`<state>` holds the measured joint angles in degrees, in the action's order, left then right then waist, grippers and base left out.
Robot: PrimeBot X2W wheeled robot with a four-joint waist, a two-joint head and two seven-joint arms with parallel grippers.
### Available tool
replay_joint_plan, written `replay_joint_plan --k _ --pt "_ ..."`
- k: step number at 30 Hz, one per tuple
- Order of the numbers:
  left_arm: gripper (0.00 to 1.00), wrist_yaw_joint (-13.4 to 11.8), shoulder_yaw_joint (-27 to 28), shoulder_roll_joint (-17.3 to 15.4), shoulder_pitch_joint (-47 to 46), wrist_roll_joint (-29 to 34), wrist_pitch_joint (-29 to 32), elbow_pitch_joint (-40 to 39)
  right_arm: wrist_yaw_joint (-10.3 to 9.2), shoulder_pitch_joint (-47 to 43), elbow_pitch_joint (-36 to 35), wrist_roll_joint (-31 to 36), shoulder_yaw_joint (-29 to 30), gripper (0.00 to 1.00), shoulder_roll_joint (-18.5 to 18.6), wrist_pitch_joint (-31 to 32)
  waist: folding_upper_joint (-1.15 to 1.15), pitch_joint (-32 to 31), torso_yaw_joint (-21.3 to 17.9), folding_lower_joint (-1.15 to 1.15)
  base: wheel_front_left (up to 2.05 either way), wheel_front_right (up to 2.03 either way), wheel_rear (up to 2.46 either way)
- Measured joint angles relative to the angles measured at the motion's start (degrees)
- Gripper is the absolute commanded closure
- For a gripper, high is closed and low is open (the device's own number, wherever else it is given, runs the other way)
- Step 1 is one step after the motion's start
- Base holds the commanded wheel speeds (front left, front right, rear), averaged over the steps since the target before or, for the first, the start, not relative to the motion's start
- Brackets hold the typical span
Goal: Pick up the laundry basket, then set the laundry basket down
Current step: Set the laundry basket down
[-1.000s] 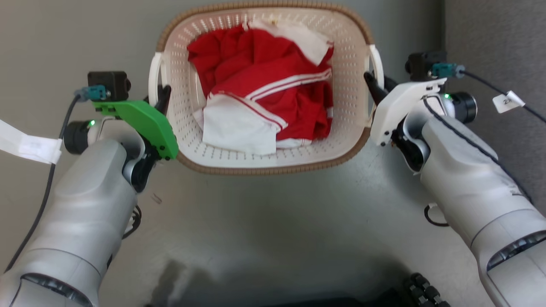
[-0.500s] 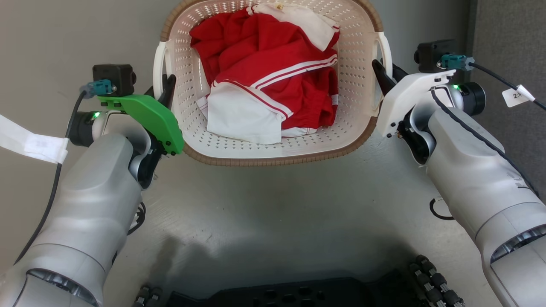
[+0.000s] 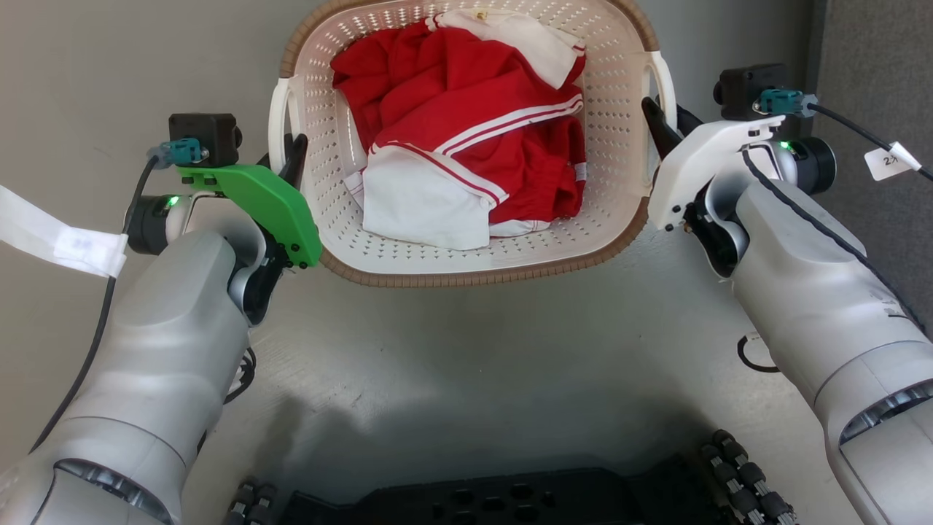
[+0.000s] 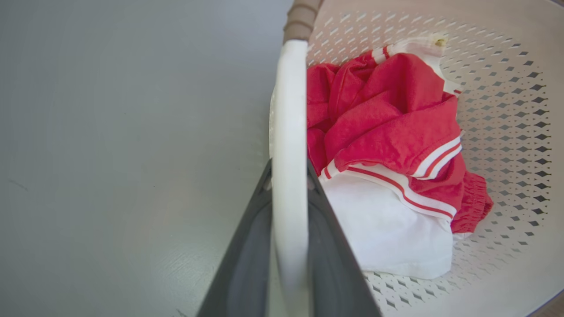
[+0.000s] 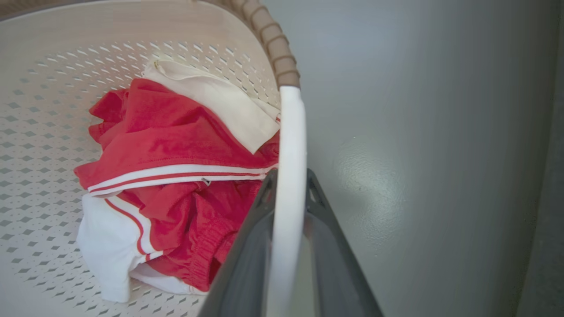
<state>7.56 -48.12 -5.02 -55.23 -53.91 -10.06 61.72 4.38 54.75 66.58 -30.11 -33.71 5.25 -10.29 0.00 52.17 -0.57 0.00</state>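
Observation:
The laundry basket (image 3: 474,275), cream-white and perforated with a brown rim, is in the upper middle of the head view. My left gripper (image 3: 288,149) is shut on its left white handle (image 3: 278,117). My right gripper (image 3: 660,120) is shut on the right white handle (image 3: 662,80). In the left wrist view the handle (image 4: 288,110) runs between my gripper's (image 4: 288,169) dark fingers (image 4: 246,246). The right wrist view shows the same, the handle (image 5: 291,132) clamped in my gripper (image 5: 288,176). I cannot tell whether the basket is touching the floor.
Red and white clothes (image 3: 466,146) lie crumpled inside the basket. Grey floor (image 3: 474,364) surrounds it. A darker grey panel (image 3: 875,65) stands at the far right. My black wheeled base (image 3: 510,503) shows along the bottom edge.
The head camera has moved, bringing my black base into view. Basket and both arms sit slightly higher and further right in the picture. Both grippers stay shut on the handles.

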Motion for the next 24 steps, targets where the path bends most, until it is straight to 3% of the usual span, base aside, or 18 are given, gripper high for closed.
replay_joint_plan --k 12,13,14,15,24 --pt "1.00 0.00 -0.62 -0.09 -0.62 -1.49 1.47 -0.01 0.35 0.86 0.82 -0.09 -0.01 1.00 -0.26 -0.27 0.00 0.71 0.31 0.00 0.00 0.00 0.00" --pt "0.89 0.00 -0.76 -0.09 -0.63 -1.63 1.56 0.00 0.56 0.88 0.83 -0.09 -0.08 1.00 -0.25 -0.36 0.00 0.70 0.33 0.00 0.00 0.00 0.00" --pt "0.53 0.00 -1.07 -0.09 -0.65 -1.78 2.13 0.02 0.68 0.89 0.83 -0.08 -0.18 0.69 -0.22 -0.67 0.00 0.68 0.36 0.00 0.00 0.00 0.00" --pt "0.00 0.01 -1.38 -0.14 -0.65 -1.80 2.43 0.13 0.65 0.92 0.90 -0.08 -0.16 0.02 -0.15 -0.78 0.00 0.66 0.38 0.00 0.00 0.00 0.00" --pt "0.00 0.01 -1.88 -1.35 -0.73 -1.83 1.69 0.57 1.15 0.93 1.44 -0.07 -0.41 0.00 1.35 -1.37 0.00 0.29 0.59 0.00 0.00 0.00 0.00"
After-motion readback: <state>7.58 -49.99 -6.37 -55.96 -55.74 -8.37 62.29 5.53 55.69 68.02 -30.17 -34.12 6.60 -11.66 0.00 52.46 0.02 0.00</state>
